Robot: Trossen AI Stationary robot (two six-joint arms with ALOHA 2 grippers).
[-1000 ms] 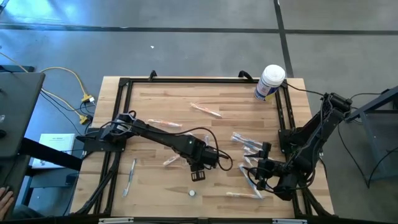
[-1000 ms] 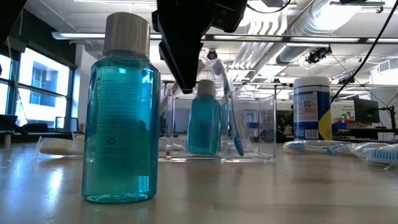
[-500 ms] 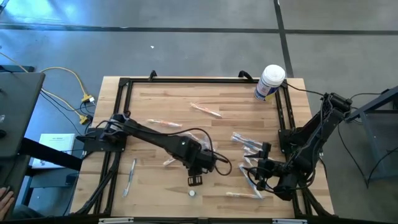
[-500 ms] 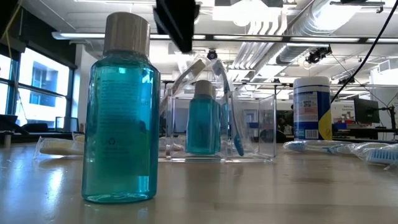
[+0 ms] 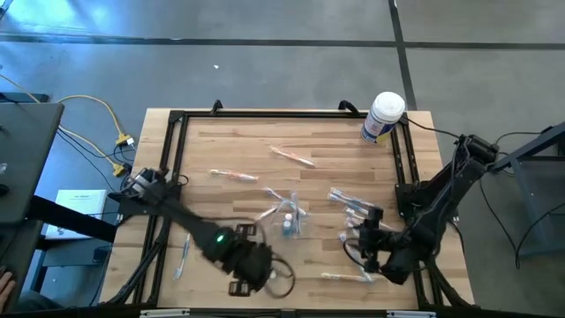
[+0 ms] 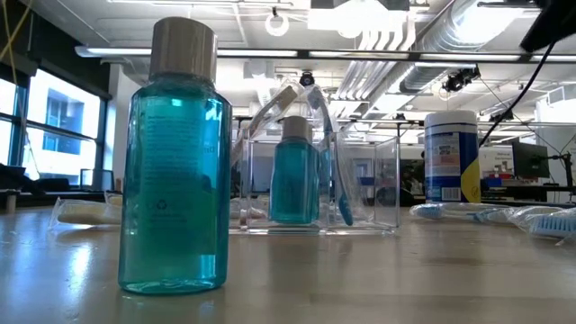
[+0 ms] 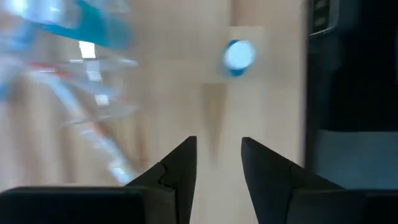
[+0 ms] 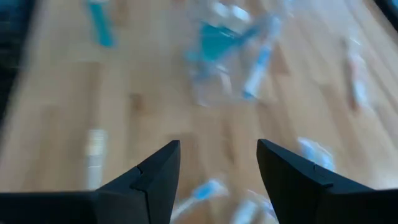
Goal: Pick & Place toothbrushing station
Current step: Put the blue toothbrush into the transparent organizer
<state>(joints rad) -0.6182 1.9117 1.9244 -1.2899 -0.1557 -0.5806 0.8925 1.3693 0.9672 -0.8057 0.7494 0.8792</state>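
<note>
On the wooden table (image 5: 221,141), the toothbrushing station (image 5: 286,215) is being left standing; the left gripper (image 5: 240,287), part-open and empty, is being held near the front edge; the right gripper (image 5: 360,246), part-open and empty, is being kept waiting; another item seems next.

Table (image 5: 335,132): wooden top, sitting inside a black frame.
Centre: toothbrushing station (image 5: 286,215) standing.
Far right corner: white tub (image 5: 383,117) standing.
Scattered: wrapped toothbrushes (image 5: 292,156) lying flat.

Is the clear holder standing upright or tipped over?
Upright. In the low view the holder sits flat on the table, with a small bottle standing inside.
</note>
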